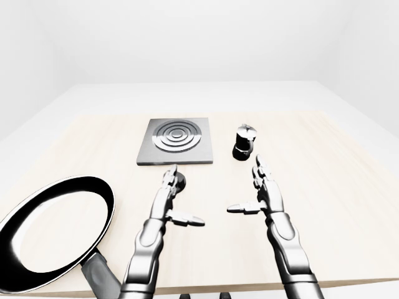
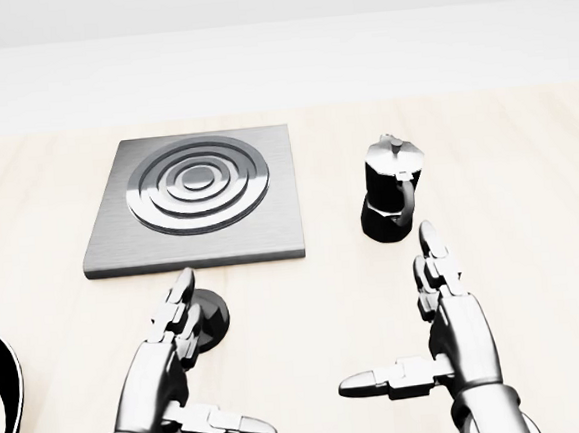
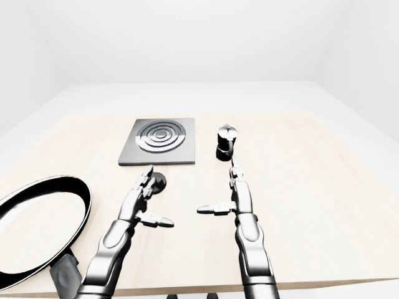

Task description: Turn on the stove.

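The stove (image 2: 196, 200) lies flat on the pale worktop (image 2: 526, 158), upper left in the head view. Its black knob (image 2: 209, 317) sits just below it, partly covered by the released left robot hand (image 2: 170, 358). The right robot hand (image 2: 449, 329) is released too, below the moka pot (image 2: 392, 200). A frying pan (image 1: 53, 230) lies far left.

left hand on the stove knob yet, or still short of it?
Cannot tell. In the head view the left hand has its open fingers overlapping the knob, hiding most of it, but no view shows contact or a gap plainly.
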### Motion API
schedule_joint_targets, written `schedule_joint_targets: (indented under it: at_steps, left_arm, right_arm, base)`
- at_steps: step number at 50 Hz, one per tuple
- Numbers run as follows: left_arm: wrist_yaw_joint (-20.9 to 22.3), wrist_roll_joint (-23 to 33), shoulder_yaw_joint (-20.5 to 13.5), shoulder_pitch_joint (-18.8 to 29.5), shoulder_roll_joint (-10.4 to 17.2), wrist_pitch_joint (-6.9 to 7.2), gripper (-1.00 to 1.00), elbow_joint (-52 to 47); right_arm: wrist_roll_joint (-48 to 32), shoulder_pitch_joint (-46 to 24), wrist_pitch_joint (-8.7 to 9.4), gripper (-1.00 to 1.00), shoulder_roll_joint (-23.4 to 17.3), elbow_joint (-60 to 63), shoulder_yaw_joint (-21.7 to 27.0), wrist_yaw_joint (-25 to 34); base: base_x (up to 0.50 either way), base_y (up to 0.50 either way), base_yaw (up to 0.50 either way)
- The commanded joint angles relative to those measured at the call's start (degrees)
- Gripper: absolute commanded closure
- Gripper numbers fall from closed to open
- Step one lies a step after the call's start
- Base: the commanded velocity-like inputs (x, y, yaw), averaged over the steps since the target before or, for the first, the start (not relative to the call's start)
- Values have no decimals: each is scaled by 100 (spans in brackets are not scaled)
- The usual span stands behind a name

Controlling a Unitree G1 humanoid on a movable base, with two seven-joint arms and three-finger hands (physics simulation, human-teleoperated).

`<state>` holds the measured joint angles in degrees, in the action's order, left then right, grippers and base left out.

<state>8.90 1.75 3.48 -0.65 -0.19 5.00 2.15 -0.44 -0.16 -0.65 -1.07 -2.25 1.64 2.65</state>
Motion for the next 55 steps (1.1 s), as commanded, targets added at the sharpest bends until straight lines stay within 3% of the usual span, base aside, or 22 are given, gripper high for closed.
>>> schedule_joint_targets:
  at_steps: [1,14,15,16,37,48,55]
  left_arm:
    - [207,-72,145,-119,-25,0,-100,-267]
    - [409,-213,238,-227,-37,0,-100,-612]
    - [410,-231,237,-230,-36,0,-100,-643]
    - [401,-244,240,-235,-38,0,-100,-706]
    - [264,-598,-2,-183,48,0,-100,-2072]
    - [76,-882,-141,-77,82,0,-100,-3668]
    - [-106,-1204,-388,248,140,0,-100,-4780]
  right_arm:
    - [-3,8,-1,-100,2,5,-5,2]
    - [0,-4,-10,-100,-1,-13,3,1]
    - [8,6,189,-100,-5,197,1,-1]
    - [4,8,209,-100,-6,215,0,2]
    - [1,8,214,-100,-2,218,4,5]
    - [0,8,212,-100,-1,217,4,4]
    - [2,8,211,-100,-2,216,3,8]
  base:
    - [0,0,0]
    - [0,0,0]
    - [0,0,0]
    - [0,0,0]
    - [0,0,0]
    - [0,0,0]
    - [0,0,0]
